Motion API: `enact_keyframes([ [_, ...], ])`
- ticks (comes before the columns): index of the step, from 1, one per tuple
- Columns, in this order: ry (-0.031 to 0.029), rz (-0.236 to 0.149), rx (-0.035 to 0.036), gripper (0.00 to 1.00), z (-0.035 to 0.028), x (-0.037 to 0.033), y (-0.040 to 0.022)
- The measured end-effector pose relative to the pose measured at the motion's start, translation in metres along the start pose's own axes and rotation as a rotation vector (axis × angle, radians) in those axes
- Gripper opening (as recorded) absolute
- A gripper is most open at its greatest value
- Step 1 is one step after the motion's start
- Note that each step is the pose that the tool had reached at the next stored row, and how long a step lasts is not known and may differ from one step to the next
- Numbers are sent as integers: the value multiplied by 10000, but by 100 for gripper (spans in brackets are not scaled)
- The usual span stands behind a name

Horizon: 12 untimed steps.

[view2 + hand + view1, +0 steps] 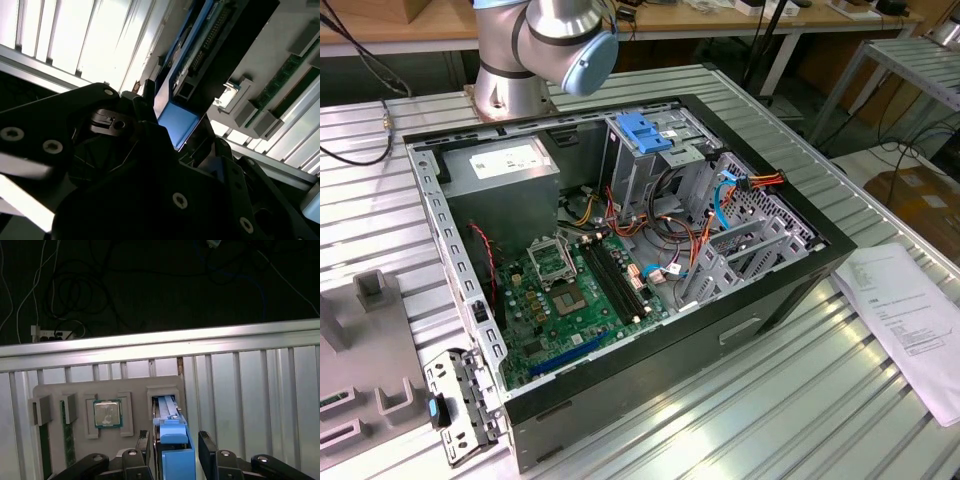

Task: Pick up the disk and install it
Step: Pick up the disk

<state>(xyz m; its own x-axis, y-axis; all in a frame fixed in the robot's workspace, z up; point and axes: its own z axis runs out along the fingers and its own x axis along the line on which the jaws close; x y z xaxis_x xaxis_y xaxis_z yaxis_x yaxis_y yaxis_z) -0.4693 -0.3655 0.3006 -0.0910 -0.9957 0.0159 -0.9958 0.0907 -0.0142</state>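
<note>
Ribbed aluminium tabletop [250, 390] below, and the flat grey disk [174, 460] with blue plastic rails stands edge-up in a slot of the pale grey fixture plate [115, 385]. Black gripper [175, 439] straddles it; jaws part open, not yet clenched. White printed sheet [910, 320], text too small to read.

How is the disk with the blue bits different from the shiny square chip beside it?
The disk sticks up on edge from its slot; the chip lies flat in its pocket. The disk has blue plastic; the chip is silver with a green rim. Both sit in the grey tray.
</note>
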Motion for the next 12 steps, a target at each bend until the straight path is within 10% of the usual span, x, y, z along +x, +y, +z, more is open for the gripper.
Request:
enact_keyframes([
  [12,6,1,2,51,28,13,-1],
])
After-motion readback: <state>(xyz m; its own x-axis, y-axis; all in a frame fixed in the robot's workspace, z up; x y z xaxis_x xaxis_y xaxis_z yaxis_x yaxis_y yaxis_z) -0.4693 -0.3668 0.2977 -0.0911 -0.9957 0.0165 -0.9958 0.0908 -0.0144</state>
